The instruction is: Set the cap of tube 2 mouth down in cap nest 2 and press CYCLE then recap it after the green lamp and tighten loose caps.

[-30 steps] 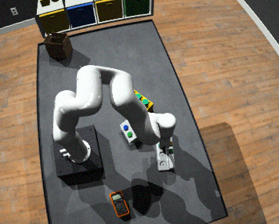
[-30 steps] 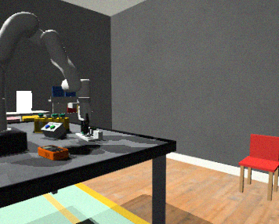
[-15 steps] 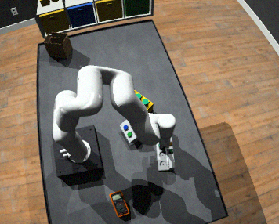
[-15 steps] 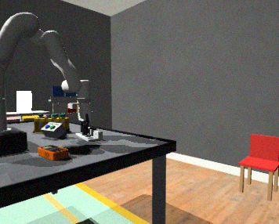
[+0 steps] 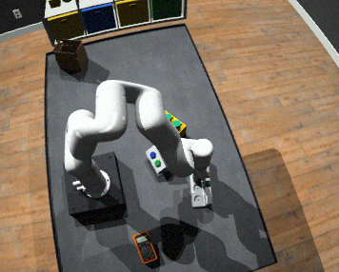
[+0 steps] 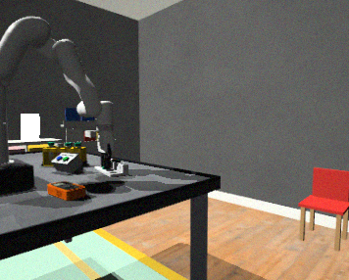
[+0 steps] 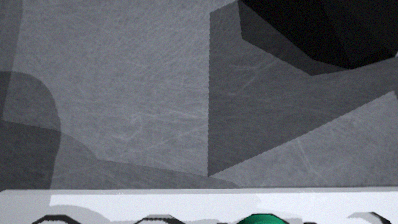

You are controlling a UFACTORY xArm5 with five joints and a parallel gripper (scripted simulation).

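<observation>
My gripper (image 5: 200,184) hangs straight down over the white cap tray (image 5: 200,194) on the grey mat, with its fingers low over the tray. It is shut on a green cap (image 7: 260,219), whose top edge shows at the bottom of the wrist view. The tray (image 7: 200,206) fills the bottom of that view, with dark nest rims (image 7: 159,219) to either side of the cap. I cannot tell whether the cap touches a nest. The yellow decapping station (image 5: 175,123) with green-capped tubes stands behind the arm. The key housing (image 5: 154,159) shows its blue and green keys.
An orange meter (image 5: 145,247) lies near the front edge of the mat. A brown box (image 5: 69,54) stands at the far left corner. Coloured bins (image 5: 114,14) line the back. The arm's black base (image 5: 95,190) is on the left. In the exterior view the tray (image 6: 113,168) sits near the table's edge.
</observation>
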